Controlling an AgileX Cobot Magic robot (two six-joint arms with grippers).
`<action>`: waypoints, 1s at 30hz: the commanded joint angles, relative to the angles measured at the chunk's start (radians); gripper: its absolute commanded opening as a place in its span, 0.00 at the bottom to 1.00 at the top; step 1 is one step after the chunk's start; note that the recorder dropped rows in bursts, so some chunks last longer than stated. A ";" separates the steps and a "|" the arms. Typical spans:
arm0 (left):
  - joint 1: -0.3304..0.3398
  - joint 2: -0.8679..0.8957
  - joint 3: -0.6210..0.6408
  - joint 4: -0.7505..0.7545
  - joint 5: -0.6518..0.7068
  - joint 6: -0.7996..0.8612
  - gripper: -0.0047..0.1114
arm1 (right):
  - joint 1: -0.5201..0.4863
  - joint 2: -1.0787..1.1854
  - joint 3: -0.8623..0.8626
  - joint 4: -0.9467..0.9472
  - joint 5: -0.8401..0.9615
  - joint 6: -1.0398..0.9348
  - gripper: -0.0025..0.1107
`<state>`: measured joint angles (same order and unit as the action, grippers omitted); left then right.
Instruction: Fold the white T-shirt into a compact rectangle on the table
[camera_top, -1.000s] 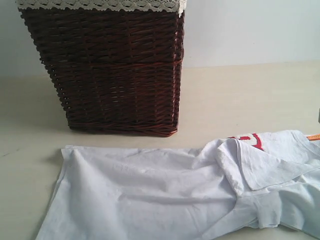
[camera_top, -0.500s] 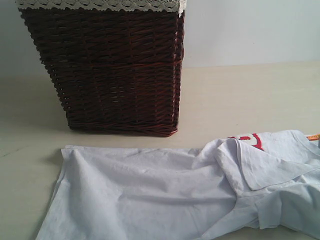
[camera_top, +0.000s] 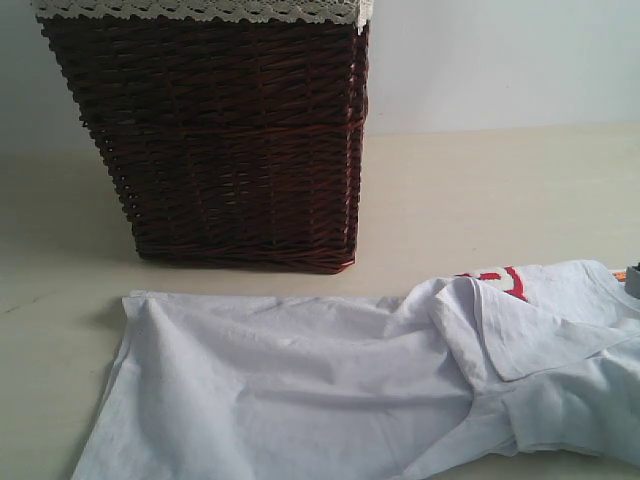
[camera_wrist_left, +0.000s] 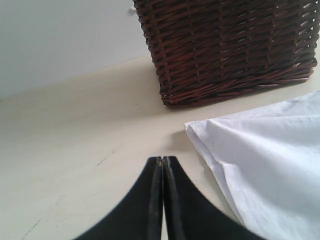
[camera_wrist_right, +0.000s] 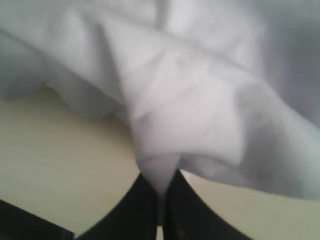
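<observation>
Beige-cream table (camera_top: 500, 190) carries the white T-shirt (camera_top: 300, 390), rumpled, lying lengthwise left to right in the exterior view before a dark wicker basket (camera_top: 230, 140), red lettering toward the right end. The left gripper (camera_wrist_left: 162, 162) hangs closed and empty over bare tabletop near the shirt's corner; the right gripper (camera_wrist_right: 162, 192) pinches a fold of the cloth.

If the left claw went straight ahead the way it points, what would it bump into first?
Probably the bare table just ahead of the left gripper; beyond that, the basket corner. Depth is unclear.
</observation>
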<state>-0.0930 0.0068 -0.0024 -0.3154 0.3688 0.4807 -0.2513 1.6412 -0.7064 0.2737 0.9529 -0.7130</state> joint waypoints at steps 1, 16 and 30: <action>0.002 -0.007 0.002 -0.003 -0.004 -0.003 0.06 | -0.007 -0.040 0.000 0.195 0.083 -0.097 0.02; 0.002 -0.007 0.002 -0.003 -0.004 -0.003 0.06 | -0.007 -0.102 0.000 0.892 -0.012 -0.385 0.02; 0.002 -0.007 0.002 -0.003 -0.004 -0.003 0.06 | -0.007 -0.102 0.000 0.984 -0.337 -0.381 0.20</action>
<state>-0.0930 0.0068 -0.0024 -0.3154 0.3688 0.4807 -0.2527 1.5465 -0.7046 1.2421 0.7037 -1.0849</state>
